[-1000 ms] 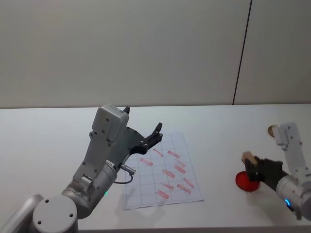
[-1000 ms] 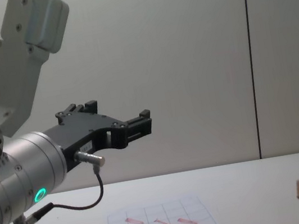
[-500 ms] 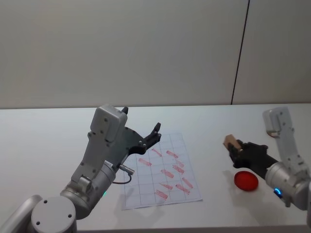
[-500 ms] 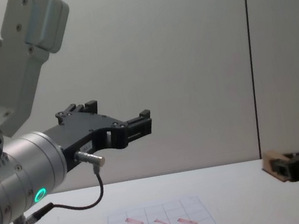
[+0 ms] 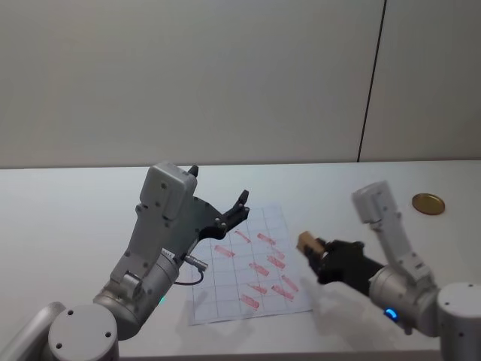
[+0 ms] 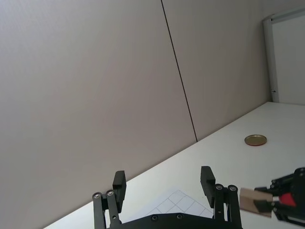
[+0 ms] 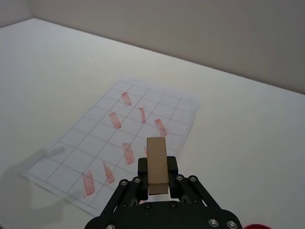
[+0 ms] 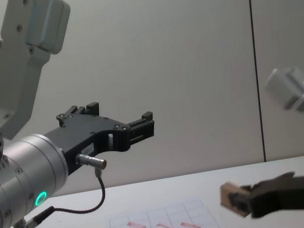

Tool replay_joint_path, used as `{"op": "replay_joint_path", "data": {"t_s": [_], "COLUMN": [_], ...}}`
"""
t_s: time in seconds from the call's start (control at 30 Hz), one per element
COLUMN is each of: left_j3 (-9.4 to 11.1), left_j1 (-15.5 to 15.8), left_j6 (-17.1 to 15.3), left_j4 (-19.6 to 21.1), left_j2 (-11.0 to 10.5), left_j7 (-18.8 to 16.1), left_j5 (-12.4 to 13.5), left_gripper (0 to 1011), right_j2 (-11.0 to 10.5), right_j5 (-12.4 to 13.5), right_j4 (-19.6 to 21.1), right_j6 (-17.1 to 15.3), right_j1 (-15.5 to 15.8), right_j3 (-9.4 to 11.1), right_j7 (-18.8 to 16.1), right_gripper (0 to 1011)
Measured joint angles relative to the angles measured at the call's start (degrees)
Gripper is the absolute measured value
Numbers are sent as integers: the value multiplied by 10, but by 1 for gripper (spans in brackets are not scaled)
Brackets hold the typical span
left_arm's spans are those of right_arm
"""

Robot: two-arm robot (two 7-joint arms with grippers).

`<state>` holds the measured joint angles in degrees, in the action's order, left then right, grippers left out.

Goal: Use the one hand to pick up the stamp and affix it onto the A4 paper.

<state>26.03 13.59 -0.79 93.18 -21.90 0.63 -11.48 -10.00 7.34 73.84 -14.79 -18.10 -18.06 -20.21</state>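
One stamp in right end effector, long axis toward A4 paper

1. No text, brand, number or sign can be read in any view.
2. The red marks on the A4 paper, lower centre of the head view, are too small to show any lettering.
3. A small pale label on the left pincer, centre left of the chest view, is illegible.

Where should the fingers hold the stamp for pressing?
As the right gripper holds the stamp now: fingers on its two flat long sides at the rear end, from behind, so the far end sticks out free toward the A4 paper. The left gripper hangs raised, idle.
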Motion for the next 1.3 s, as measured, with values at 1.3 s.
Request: {"op": "replay_joint_path", "data": {"t_s": [1.3], "left_j3": [0], "left_j1": [0], "left_j6": [0], "left_j4": [0], "left_j2": [0], "left_j7": [0], "left_j5": [0], "left_gripper": [993], "right_j2": [62], "right_j5": [-104], "right_j4": [-136], "right_j6": [26], "right_j1": [-50], "right_j3": [-61], "right_j7": [34], "right_gripper": [219]}}
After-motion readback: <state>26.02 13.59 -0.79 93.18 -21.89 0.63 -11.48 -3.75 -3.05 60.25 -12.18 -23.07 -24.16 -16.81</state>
